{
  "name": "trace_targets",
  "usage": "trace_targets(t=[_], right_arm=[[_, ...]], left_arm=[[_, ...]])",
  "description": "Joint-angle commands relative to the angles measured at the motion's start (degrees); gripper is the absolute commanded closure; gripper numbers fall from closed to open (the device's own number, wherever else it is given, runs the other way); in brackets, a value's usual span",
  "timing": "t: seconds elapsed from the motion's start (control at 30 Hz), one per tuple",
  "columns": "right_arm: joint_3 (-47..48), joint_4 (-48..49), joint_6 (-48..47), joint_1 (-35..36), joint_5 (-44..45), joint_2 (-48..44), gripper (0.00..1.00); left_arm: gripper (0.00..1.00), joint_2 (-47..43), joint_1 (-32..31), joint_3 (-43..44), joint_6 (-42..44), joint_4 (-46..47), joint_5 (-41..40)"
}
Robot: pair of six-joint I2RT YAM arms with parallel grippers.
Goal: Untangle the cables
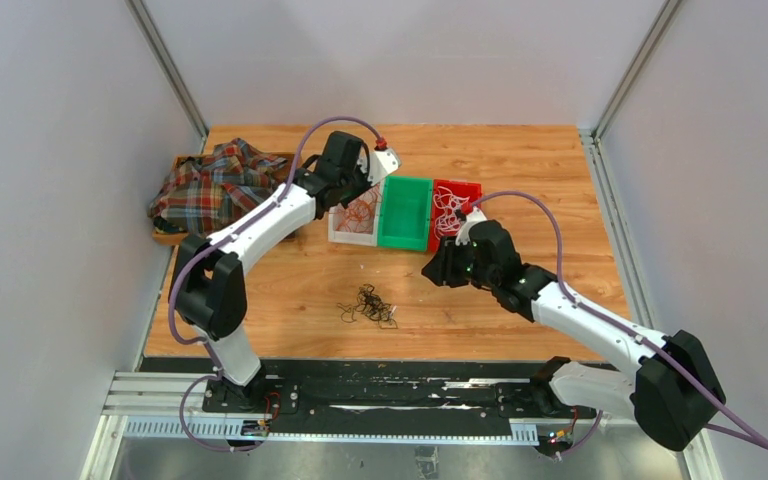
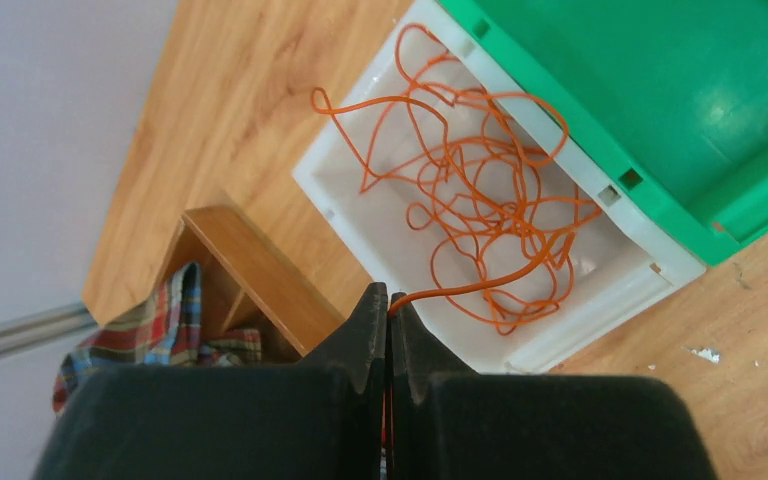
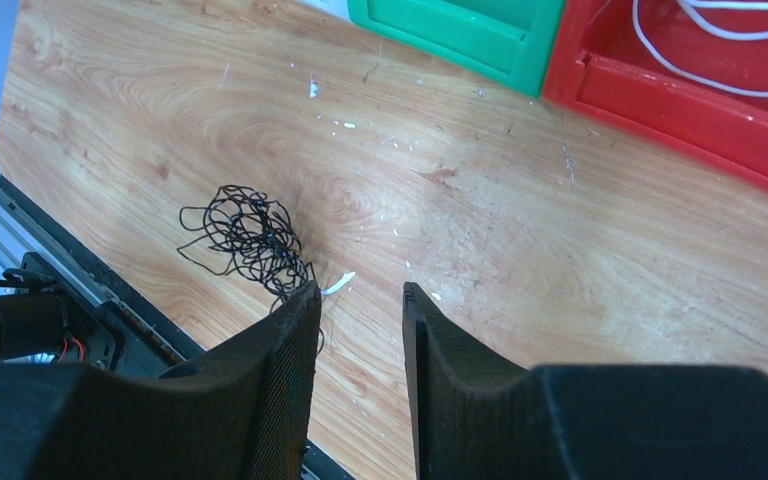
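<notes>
A looping orange cable [image 2: 470, 190] fills the white bin [image 2: 355, 200], seen also as the orange cable [image 1: 360, 212] from above. My left gripper [image 2: 389, 300] is shut on one end of it, just over the bin's far-left corner. A dark cable [image 1: 367, 305] lies in a small tangle on the wood, the same dark cable [image 3: 248, 235] showing in the right wrist view. My right gripper [image 3: 357, 292] hovers open above the table beside that tangle, nothing between its fingers. White cable [image 3: 720, 60] lies in the red bin [image 3: 680, 100].
A green bin [image 1: 405, 213] stands between the white bin [image 1: 345, 235] and the red bin [image 1: 455, 192]. A plaid cloth [image 1: 210, 185] lies over a wooden box [image 2: 250, 270] at the table's far left. Small white flecks [image 3: 340, 285] dot the wood.
</notes>
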Motion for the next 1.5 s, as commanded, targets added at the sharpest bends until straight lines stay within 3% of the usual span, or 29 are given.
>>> trace_targets(t=[0.0,0.27,0.47,0.57,0.8,1.07,1.1,1.2,1.23,1.33,1.47], right_arm=[[-1.23,-0.99,0.44,-1.07,1.20,-1.46,0.64],[-1.06,-3.02,0.67,-1.15,2.88,-3.88,0.63],[-1.66,-3.51,0.48,-1.59,4.10,-6.45,0.62],[-1.53,-3.51,0.62,-1.68,3.95,-6.84,0.62],[-1.29,-3.55,0.98,-1.76,2.97,-7.09,0.62],[-1.92,-4.16,0.40,-1.86,2.80,-8.85,0.61],[-1.95,-4.06,0.42,-1.86,2.83,-8.94,0.61],[-1.82,-3.99,0.35,-1.93,2.77,-8.46,0.60],[-1.78,-3.93,0.38,-1.94,2.67,-8.26,0.60],[-1.78,-3.16,0.64,-1.94,2.40,-7.44,0.60],[-1.78,-2.92,1.17,-1.99,2.05,-6.96,0.61]], left_arm=[[1.00,-0.76,0.25,-1.45,-2.04,3.79,-1.97],[0.95,6.68,0.25,2.13,-2.46,6.47,-3.38],[0.78,10.65,0.32,3.06,0.09,7.42,-3.77],[0.67,11.84,0.34,6.57,1.48,3.17,1.10],[0.58,11.21,1.61,10.19,4.86,1.51,6.72],[0.43,10.55,4.20,14.71,7.21,-9.26,13.28],[0.38,9.85,4.21,14.88,7.73,-11.38,15.04],[0.08,7.66,3.41,14.19,6.51,-15.26,22.14],[0.04,7.04,2.60,13.48,5.97,-15.46,23.10],[0.03,6.53,-0.69,11.42,4.28,-13.74,22.01],[0.13,9.81,-1.51,12.51,0.30,-8.28,17.18]])
